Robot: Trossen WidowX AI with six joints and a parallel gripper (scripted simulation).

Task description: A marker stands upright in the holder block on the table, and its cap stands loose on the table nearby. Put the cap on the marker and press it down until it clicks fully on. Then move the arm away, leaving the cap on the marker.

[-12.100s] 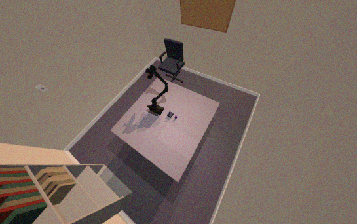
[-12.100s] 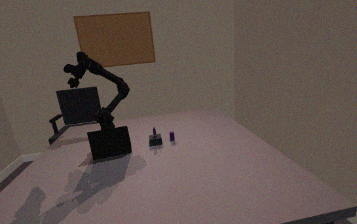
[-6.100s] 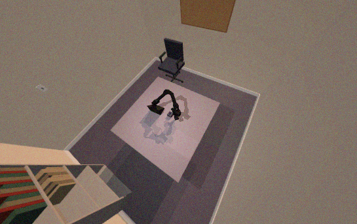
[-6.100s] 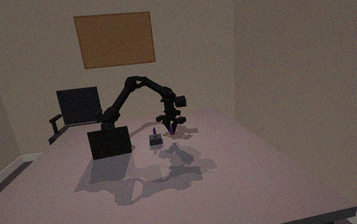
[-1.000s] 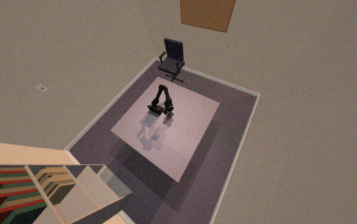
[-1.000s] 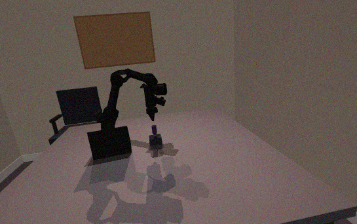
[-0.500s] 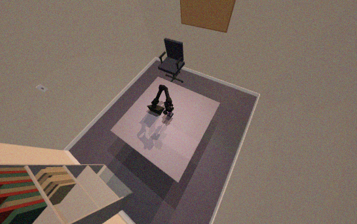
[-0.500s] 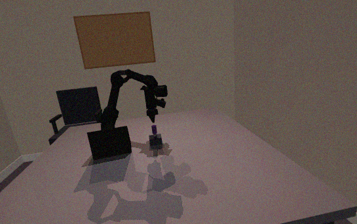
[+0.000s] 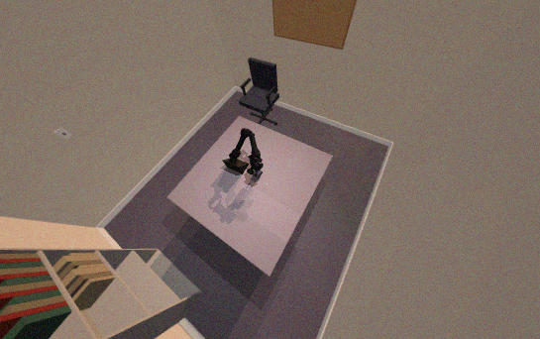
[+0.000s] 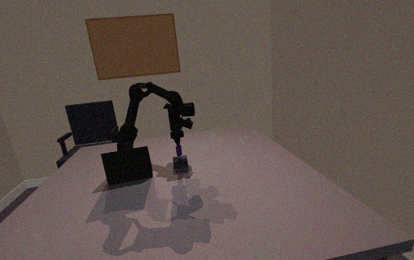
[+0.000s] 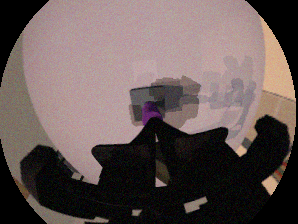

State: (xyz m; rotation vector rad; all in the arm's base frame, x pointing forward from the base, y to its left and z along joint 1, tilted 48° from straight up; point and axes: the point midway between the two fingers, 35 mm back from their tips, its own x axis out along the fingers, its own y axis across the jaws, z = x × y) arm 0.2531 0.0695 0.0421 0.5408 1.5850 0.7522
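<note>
The grey holder block (image 10: 181,166) (image 11: 142,94) stands on the table (image 9: 285,218) (image 10: 279,190) (image 11: 100,50). The purple cap (image 10: 178,150) (image 11: 150,115) stands upright above the block, in line with it, where the marker is held. The marker's own body cannot be made out, and whether the cap is fully seated cannot be told. My gripper (image 10: 178,144) (image 11: 153,120) is shut, with nothing between its fingers. It points down, its fingertips right at the top of the cap, touching it or just above it. The fingertips hide part of the cap in the wrist view.
The arm's dark base (image 10: 127,167) stands on the table beside the holder block. An office chair (image 9: 263,74) (image 10: 91,122) is behind the arm. A shelf unit (image 9: 117,292) stands beyond the table's other end. Shadows of the arm fall across the table top.
</note>
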